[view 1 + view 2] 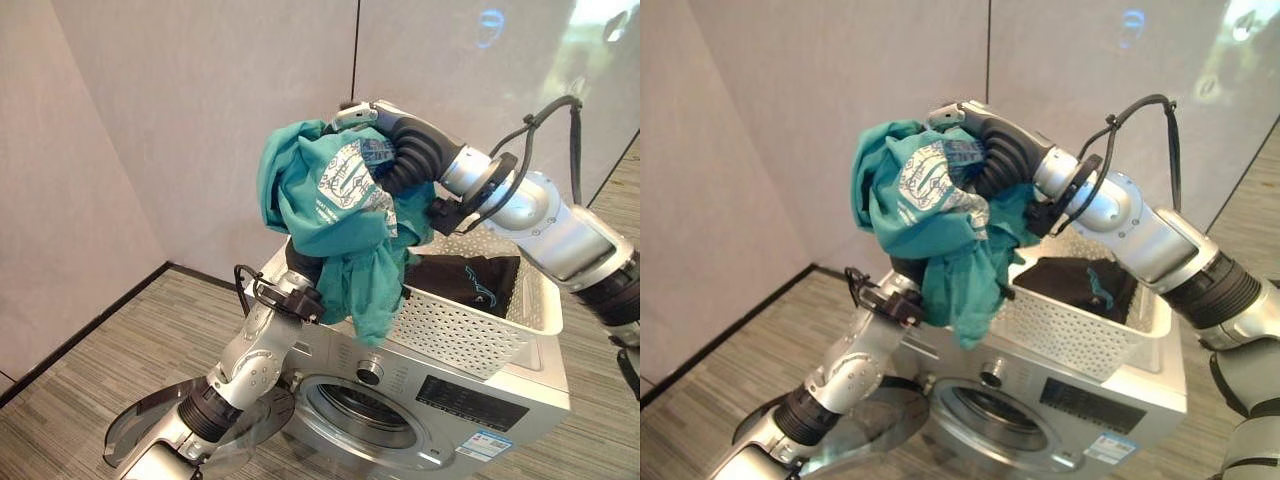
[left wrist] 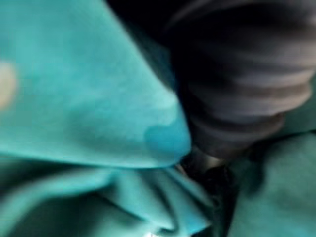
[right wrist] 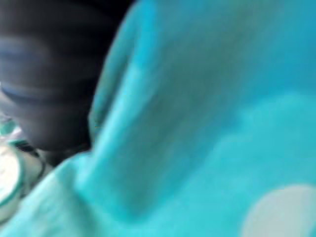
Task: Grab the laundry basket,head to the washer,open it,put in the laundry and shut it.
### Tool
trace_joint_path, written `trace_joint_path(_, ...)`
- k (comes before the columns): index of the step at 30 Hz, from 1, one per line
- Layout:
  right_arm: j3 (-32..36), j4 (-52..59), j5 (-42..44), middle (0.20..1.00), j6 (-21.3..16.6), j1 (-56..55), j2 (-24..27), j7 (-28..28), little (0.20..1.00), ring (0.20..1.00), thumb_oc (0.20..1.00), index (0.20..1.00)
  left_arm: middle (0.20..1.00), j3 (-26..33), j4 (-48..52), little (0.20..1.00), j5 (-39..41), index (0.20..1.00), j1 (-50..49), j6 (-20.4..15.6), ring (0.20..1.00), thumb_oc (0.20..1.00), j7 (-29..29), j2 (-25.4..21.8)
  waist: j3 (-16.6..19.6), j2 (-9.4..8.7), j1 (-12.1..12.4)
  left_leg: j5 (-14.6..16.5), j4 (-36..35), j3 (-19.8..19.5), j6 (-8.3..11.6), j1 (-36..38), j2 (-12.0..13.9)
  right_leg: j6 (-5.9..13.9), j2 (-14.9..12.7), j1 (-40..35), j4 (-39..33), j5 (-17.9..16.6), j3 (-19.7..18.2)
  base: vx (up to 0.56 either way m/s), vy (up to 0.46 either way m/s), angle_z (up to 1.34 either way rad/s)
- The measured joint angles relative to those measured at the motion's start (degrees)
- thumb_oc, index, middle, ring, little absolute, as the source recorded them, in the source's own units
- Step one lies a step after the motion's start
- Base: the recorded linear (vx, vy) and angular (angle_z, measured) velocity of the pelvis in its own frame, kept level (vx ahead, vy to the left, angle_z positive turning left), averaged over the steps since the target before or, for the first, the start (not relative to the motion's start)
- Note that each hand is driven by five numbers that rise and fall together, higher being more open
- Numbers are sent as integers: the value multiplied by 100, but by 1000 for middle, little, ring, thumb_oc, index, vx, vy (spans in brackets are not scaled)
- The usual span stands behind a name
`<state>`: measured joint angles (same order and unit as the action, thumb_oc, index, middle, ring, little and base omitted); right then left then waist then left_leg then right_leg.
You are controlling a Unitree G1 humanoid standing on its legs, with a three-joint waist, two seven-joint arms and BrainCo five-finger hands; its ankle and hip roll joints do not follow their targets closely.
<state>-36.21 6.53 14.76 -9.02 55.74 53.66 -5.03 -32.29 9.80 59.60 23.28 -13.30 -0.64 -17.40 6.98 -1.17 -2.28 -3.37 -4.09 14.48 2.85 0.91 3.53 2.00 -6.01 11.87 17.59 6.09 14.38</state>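
A teal shirt (image 1: pixel 325 200) with a pale print hangs bunched in the air above the left end of the white perforated laundry basket (image 1: pixel 470 335). My right hand (image 1: pixel 358 117) is open at the top of the shirt, fingers spread over the cloth. My left hand (image 1: pixel 300 268) reaches up from below into the hanging cloth, which hides its fingers. The basket stands on top of the silver washer (image 1: pixel 520 395), and a dark garment (image 1: pixel 470 275) lies in it. The washer's round door (image 1: pixel 150 430) is swung open to the left, and the drum opening (image 1: pixel 360 410) shows below the shirt.
Grey walls meet in a corner behind the washer. Striped wood-look floor (image 1: pixel 110 370) spreads to the left of the open door.
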Motion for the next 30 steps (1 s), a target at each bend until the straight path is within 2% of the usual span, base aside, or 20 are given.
trace_joint_path(6,834,222,-599,1000,-179,-680,-201,183,1000,1000,1000,1000,200,98,98,200,-246,200,-96,21,200,200,184,-21,34,102,10,25,-1,-4,-36,3,13,1,-1,0,-2,1,-16,0,0,0)
trace_joint_path(10,1615,321,-1131,1000,-245,-1455,-243,502,1000,1000,1000,1000,200,883,281,200,-333,200,-165,-51,200,200,222,36,6,163,-10,39,-2,-2,-56,4,21,3,1,-1,-3,2,-18,9,-2,0)
trace_joint_path(13,2046,284,-1096,1000,-248,-1849,-344,646,1000,1000,1000,1000,200,1277,369,200,-326,200,-284,-202,200,200,225,170,-5,195,-9,41,-2,-3,-58,2,25,3,7,-1,-6,2,-18,0,0,0)
trace_joint_path(18,2512,189,-491,1000,-274,-2079,-533,800,1000,1000,1000,1000,200,1337,376,200,-320,200,-333,-314,200,200,223,278,-16,212,-6,40,-5,-3,-57,0,34,3,21,-2,-20,2,-16,0,0,0)
trace_joint_path(24,3920,473,-833,1000,-525,-2536,-533,1449,1000,1000,1000,1000,200,1584,608,200,-330,200,-647,-316,200,200,313,186,-52,235,-7,48,-22,-1,-59,-2,34,4,30,-10,-61,1,-18,0,0,0)
trace_joint_path(29,5453,577,-1346,1000,-639,-3558,-334,2130,1000,1000,1000,1000,200,2769,807,200,-576,200,-1756,-316,200,200,449,-337,-162,348,-16,59,-24,-5,-51,-3,30,11,33,-27,-97,-1,-16,0,0,0)
trace_joint_path(30,6257,498,-1472,1000,-712,-3993,-335,2527,1000,1000,1000,1000,200,3415,807,200,-573,200,-2435,-315,200,200,551,-377,-231,416,-12,82,-19,-9,-58,1,28,18,30,-39,-103,4,-16,0,0,0)
